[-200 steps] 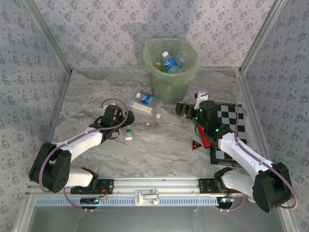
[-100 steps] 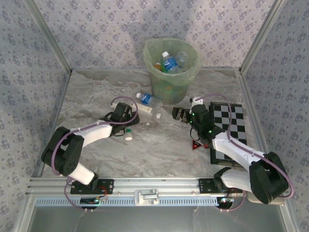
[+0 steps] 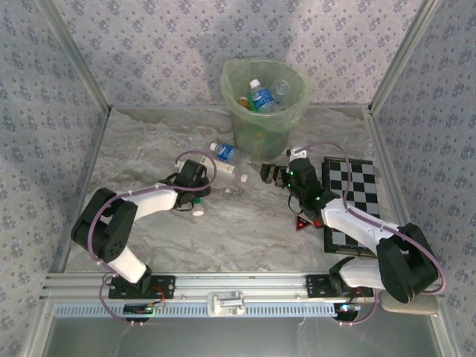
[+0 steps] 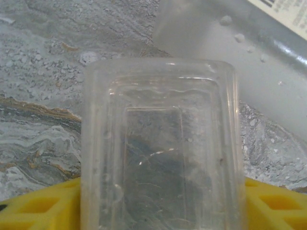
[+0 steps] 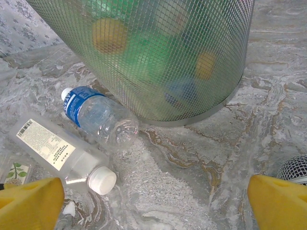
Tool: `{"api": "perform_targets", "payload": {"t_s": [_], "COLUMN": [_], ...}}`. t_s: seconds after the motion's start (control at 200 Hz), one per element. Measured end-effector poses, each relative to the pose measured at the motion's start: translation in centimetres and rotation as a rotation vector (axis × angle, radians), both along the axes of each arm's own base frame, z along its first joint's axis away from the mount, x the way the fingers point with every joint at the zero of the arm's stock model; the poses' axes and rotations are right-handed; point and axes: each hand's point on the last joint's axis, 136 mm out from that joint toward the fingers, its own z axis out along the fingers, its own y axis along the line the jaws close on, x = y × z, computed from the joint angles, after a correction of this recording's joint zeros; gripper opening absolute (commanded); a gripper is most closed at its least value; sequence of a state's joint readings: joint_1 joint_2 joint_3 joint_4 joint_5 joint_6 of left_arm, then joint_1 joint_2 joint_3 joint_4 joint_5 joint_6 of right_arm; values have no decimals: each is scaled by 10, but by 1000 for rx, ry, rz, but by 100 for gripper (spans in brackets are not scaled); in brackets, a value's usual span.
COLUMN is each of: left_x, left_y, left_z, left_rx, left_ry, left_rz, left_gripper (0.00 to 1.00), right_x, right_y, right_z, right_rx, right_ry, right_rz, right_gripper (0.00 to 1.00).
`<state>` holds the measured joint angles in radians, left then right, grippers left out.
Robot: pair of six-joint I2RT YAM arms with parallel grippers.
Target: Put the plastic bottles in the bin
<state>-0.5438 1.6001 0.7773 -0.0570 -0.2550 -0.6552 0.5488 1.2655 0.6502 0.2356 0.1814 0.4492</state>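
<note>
My left gripper (image 3: 198,187) is low over the table, left of the bin. In the left wrist view a small clear, flat-sided bottle (image 4: 158,143) sits between its yellow fingers (image 4: 33,206), which are closing on it. A larger clear bottle with a white label (image 3: 222,165) (image 5: 57,148) (image 4: 240,43) lies just beyond. Next to that one lies a blue-labelled bottle (image 3: 227,152) (image 5: 96,112). The small bottle's white cap is near my left wrist. The pale green bin (image 3: 264,104) (image 5: 168,57) holds several bottles. My right gripper (image 3: 269,173) (image 5: 153,201) is open and apart from the bottles.
A black-and-white chessboard (image 3: 357,201) lies under my right arm, with a small red triangle (image 3: 301,223) beside it. Patterned walls close in the back and both sides of the marble-look table (image 3: 245,230).
My left arm reached right to the bottles and its jaws began closing on the small clear bottle. My right gripper slid left toward the bottles, still open.
</note>
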Motion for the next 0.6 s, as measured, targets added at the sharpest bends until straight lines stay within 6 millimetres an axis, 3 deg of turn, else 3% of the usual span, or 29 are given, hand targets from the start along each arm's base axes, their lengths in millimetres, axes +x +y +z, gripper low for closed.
{"api": "perform_targets", "payload": {"t_s": [0.31,0.41,0.6], "left_x": [3,5,11], "left_y": [4,8,16], "left_z": [8,29,92], "left_rx": [18,25,25], "left_ry": [-29,-83,-252], "left_rz": [8,10,5], "left_gripper": [52,52,52], "right_x": [2,2,2], "right_y": [3,5,5], "right_z": [4,3,-1], "right_rx": [1,0,-6], "right_ry": [-8,-6,3], "right_rz": [2,5,6], "right_gripper": [100,100,100]}}
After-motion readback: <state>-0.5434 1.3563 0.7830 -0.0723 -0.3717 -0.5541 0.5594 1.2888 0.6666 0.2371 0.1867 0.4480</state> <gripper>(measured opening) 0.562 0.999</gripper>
